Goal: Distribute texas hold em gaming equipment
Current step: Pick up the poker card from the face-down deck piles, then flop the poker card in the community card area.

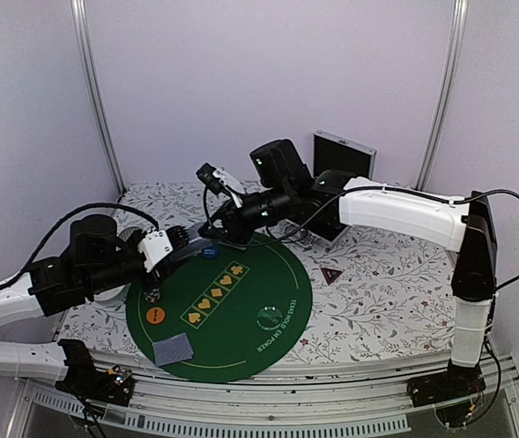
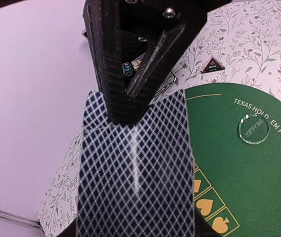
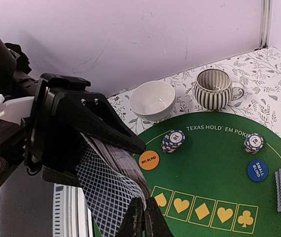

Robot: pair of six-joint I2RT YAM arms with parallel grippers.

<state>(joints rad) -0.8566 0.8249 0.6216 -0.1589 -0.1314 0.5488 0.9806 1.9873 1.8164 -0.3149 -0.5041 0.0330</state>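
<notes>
While the left gripper (image 2: 125, 98) is clamping the deck of playing cards (image 2: 135, 182) over the green mat's (image 3: 214, 163) left rim, the right gripper (image 3: 142, 217) is pressing its fingers together at the deck's outer card; whether it is pinching it, cannot tell. White bowl (image 3: 152, 98) and striped cup (image 3: 214, 89) are showing bare interiors beyond the mat. Mat is reading "TEXAS HOLD'EM POKER", orange disc (image 3: 148, 160) "BIG BLIND", blue disc (image 3: 257, 170) "SMALL BLIND".
</notes>
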